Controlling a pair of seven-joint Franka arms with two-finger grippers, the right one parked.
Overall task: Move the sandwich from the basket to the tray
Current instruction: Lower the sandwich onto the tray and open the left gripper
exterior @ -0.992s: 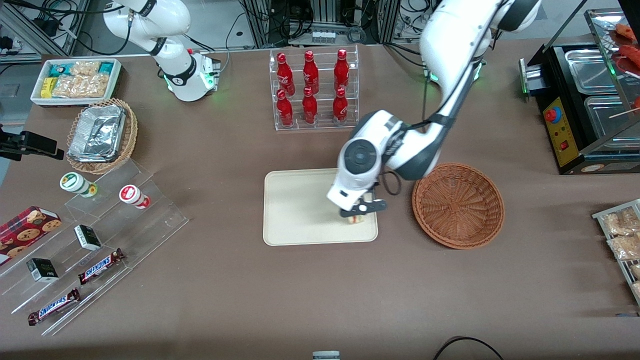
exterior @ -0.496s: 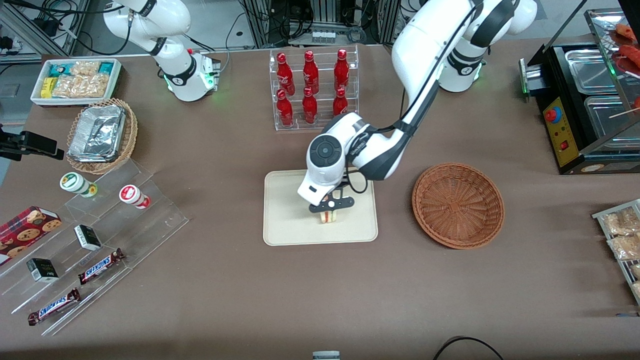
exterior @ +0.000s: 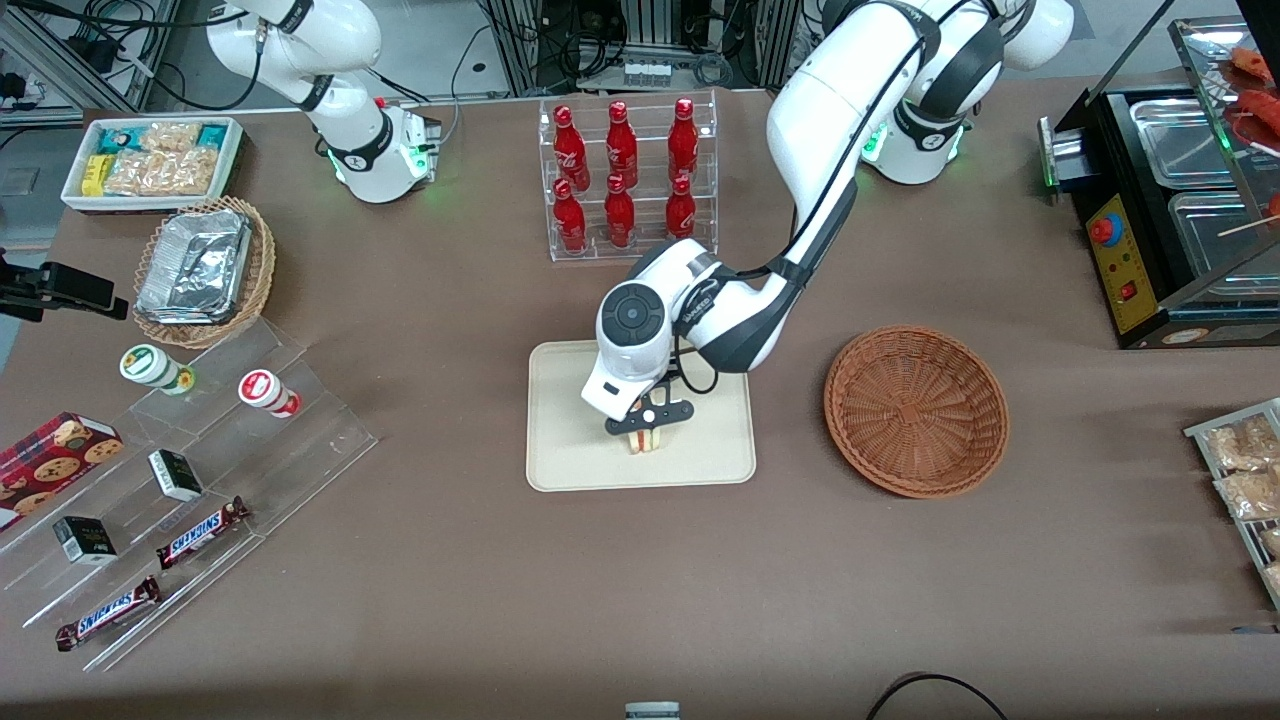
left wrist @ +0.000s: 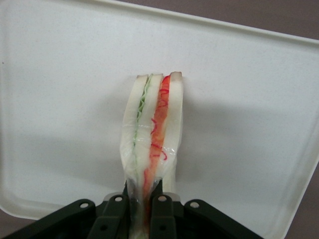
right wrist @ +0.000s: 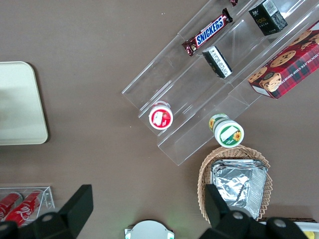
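Observation:
My left gripper [exterior: 646, 424] hangs over the middle of the cream-white tray [exterior: 565, 450], shut on the sandwich [exterior: 647, 439]. In the left wrist view the sandwich [left wrist: 153, 129] is a pale wedge with green and red filling lines, pinched at its narrow end between the black fingers [left wrist: 162, 206] of the gripper [left wrist: 143, 199], with the tray [left wrist: 239, 99] spread out underneath it. I cannot tell whether the sandwich touches the tray. The reddish-brown wicker basket [exterior: 916, 409] stands beside the tray toward the working arm's end, with nothing in it.
A clear rack of red bottles [exterior: 622, 178] stands farther from the front camera than the tray. Toward the parked arm's end are a tan basket with foil containers [exterior: 203, 270], a white bin of snack packets [exterior: 152, 160] and a clear stepped stand with chocolate bars [exterior: 195, 500]. A black appliance [exterior: 1165, 220] sits at the working arm's end.
The gripper has carried the sandwich from the tray's edge next to the basket to over the tray's middle, slowing in the last half second. The basket has not moved.

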